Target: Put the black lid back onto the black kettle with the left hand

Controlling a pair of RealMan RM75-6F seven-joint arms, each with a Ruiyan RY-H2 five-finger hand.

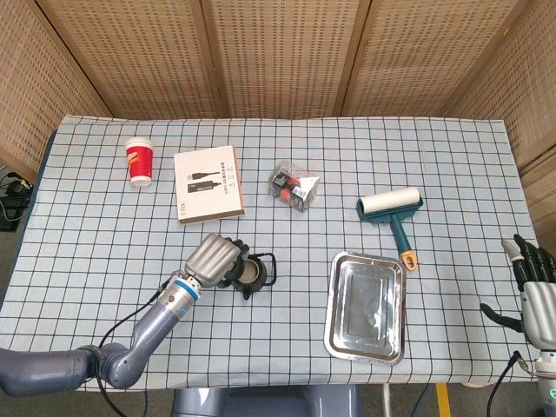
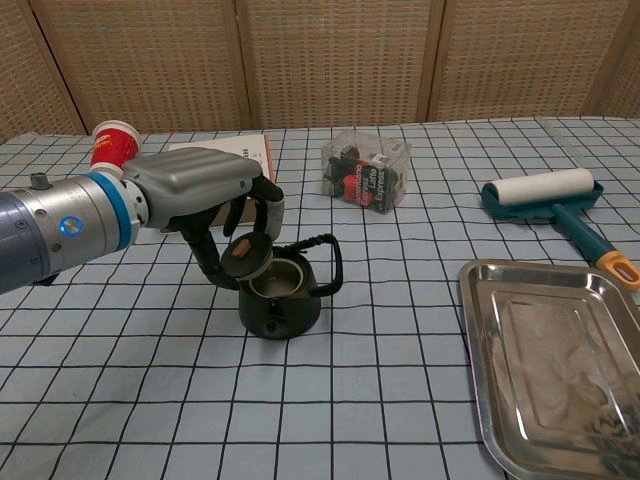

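Note:
The black kettle [image 2: 281, 300] stands on the checked cloth at centre left, its mouth uncovered and its handle [image 2: 322, 244] raised; the head view shows the kettle [image 1: 252, 275] partly behind my left hand. My left hand [image 2: 205, 190] holds the black lid [image 2: 245, 257] between thumb and fingers. The lid hangs tilted just above the kettle's left rim. From the head camera, the left hand [image 1: 214, 261] covers the lid. My right hand [image 1: 534, 291] is at the lower right edge, off the table, fingers apart and holding nothing.
A steel tray [image 2: 555, 350] lies right of the kettle. Behind are a white box [image 1: 208, 183], a red cup [image 1: 139, 162], a clear pack of small items [image 2: 365, 172] and a teal lint roller [image 2: 552, 201]. Wicker screens close the back.

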